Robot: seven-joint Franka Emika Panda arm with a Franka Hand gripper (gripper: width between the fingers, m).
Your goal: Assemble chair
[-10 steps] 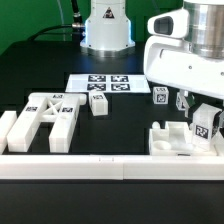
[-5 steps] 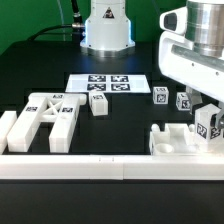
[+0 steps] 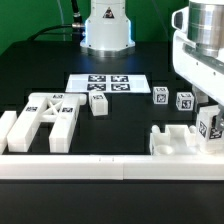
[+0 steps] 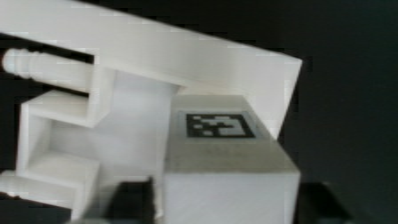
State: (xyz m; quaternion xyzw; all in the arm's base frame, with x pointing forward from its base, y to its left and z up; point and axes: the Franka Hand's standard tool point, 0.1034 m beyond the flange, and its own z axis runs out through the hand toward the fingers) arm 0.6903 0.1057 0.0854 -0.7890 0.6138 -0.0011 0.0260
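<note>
At the exterior view's right my gripper (image 3: 208, 128) hangs low over a flat white chair panel (image 3: 172, 141) that lies against the rail. Between its fingers is a small tagged white chair block (image 3: 213, 122), pressed to the panel's right end. In the wrist view the same block (image 4: 231, 170) fills the space between the two dark fingers (image 4: 135, 198), with no gap showing, and its tag faces the camera. Behind it stands the slotted panel (image 4: 160, 60) with two pegs along one side. An X-braced chair frame (image 3: 50, 112) lies at the exterior view's left.
The marker board (image 3: 110, 84) lies mid-table before the robot base (image 3: 107, 25). Three small tagged blocks stand loose: one (image 3: 98, 103) near the board, two (image 3: 160, 96) (image 3: 184, 100) behind the panel. A long low white rail (image 3: 100, 166) borders the near edge.
The arm has shifted toward the exterior view's right, and the held block has moved slightly right against the panel.
</note>
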